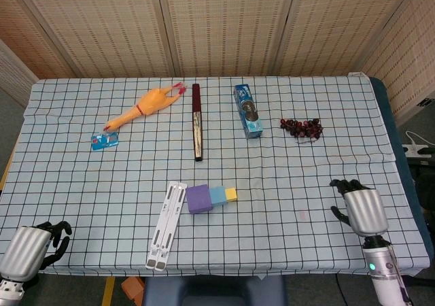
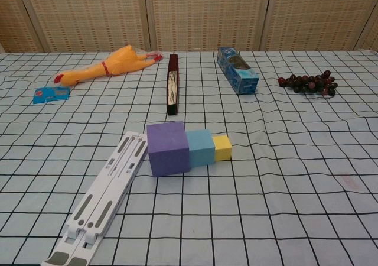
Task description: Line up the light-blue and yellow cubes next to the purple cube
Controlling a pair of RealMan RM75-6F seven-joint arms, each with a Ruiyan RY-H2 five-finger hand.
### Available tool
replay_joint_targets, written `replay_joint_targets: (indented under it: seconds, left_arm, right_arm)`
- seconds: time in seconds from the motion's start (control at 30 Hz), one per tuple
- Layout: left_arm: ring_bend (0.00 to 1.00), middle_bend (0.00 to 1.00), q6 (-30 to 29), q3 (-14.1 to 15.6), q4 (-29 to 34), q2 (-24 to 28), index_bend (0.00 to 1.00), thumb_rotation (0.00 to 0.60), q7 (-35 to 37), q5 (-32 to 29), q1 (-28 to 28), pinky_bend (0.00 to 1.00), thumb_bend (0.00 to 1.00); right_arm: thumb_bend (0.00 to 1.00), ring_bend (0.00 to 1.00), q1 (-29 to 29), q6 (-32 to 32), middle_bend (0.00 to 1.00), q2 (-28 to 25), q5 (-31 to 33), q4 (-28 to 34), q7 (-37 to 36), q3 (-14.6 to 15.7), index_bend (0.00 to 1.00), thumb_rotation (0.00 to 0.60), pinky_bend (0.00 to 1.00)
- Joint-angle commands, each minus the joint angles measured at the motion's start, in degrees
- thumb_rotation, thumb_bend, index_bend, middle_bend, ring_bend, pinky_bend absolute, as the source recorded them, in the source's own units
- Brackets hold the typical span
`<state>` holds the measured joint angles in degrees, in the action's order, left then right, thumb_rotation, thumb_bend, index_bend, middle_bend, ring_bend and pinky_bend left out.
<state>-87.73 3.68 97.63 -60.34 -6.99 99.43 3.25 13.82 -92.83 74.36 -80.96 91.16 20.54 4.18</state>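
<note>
The purple cube (image 1: 199,198) (image 2: 168,148), the light-blue cube (image 1: 218,196) (image 2: 200,147) and the small yellow cube (image 1: 231,194) (image 2: 222,148) sit side by side in a row, touching, near the table's front middle. My right hand (image 1: 361,208) hangs at the front right of the table, far from the cubes, holding nothing, fingers loosely curled. My left hand (image 1: 30,248) is at the front left corner, above the table top, fingers curled, nothing in it. Neither hand shows in the chest view.
A white folding stand (image 1: 166,226) (image 2: 98,199) lies just left of the purple cube. Farther back lie a rubber chicken (image 1: 143,107), a small blue card (image 1: 104,141), a dark long case (image 1: 196,121), a blue box (image 1: 248,110) and grapes (image 1: 301,127).
</note>
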Motion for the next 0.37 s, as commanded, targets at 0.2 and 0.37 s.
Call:
replay_joint_targets:
  seconds: [0.2,0.37]
  left_arm:
    - [0.64,0.70,0.8,0.0,0.2,-0.1,0.51,0.600,-0.5,-0.7,0.3,0.84,0.46]
    - [0.64,0.70,0.6,0.0,0.1,-0.1,0.51,0.600,-0.6,-0.7,0.2,0.84,0.46]
  right_arm:
    - [0.04,0.29,-3.7,0.8,0.36,-1.3,2.1,-2.1,0.5,-1.4,0.31,0.600,0.56]
    - [0.04,0.27,-4.4,2.1,0.34,-1.2,2.1,-2.6,2.0,-1.9,0.31,0.600,0.54]
